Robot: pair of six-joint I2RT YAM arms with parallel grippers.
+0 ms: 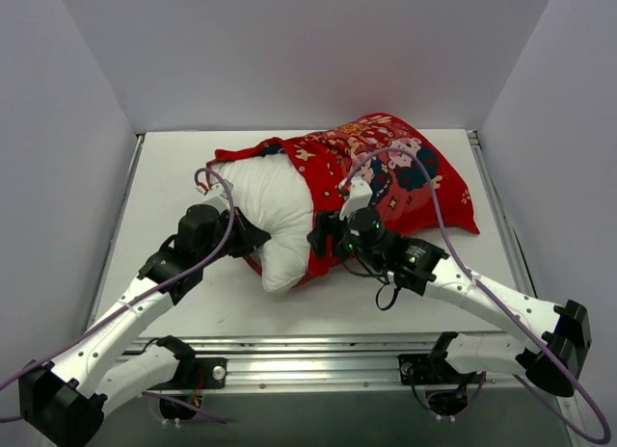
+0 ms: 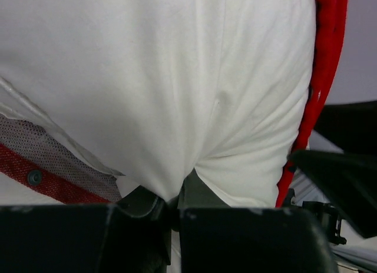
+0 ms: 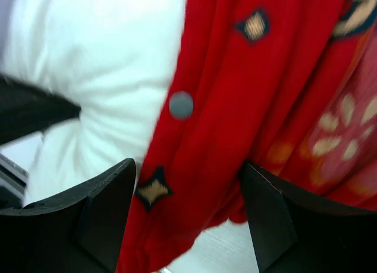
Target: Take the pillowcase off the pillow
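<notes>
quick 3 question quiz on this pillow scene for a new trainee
1. True or false: the pillow is fully out of the pillowcase.
2. What is the left gripper pinching? A) the white pillow B) the red pillowcase C) nothing
3. Fill in: the right gripper has its jaws ___ on either side of the pillowcase edge.

Key: 1 false, the far part is covered; 2 A; 3 open.
</notes>
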